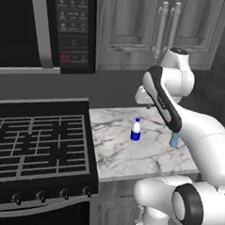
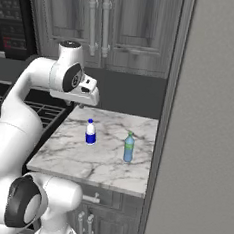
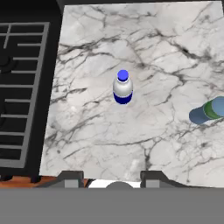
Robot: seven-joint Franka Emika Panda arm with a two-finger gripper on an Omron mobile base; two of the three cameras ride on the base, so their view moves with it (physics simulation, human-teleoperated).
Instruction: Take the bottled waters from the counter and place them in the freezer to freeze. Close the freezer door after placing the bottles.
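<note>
At the far left stands the black gas stove (image 1: 37,138) with its grates, and its right edge meets the left edge of the counter (image 1: 125,157) — a white marble slab with grey veins. Above the stove hangs a dark microwave (image 1: 44,25) with a button panel.

On the counter the first bottle (image 1: 136,130) stands upright, about in the middle of the slab, a little closer to the back edge than to the front edge. It is clear with a blue band and, as my hand camera shows it from above, a blue cap. The second bottle (image 2: 129,147), tinted teal-green, stands upright to the right of the first one, near the right edge of the counter and somewhat closer to the front edge. The two bottles are apart and do not touch each other. In the left base view my own arm covers most of the second bottle.

My gripper (image 3: 113,178) hangs above the front part of the counter and looks straight down on the slab. The jaws are open wide and hold nothing — both bottles are well below them on the marble.

Behind the counter are dark wood cabinets (image 2: 102,22) with silver handles. At the far right a tall light-grey panel (image 2: 208,127) rises just beside the right edge of the counter; it is the side of the freezer.
</note>
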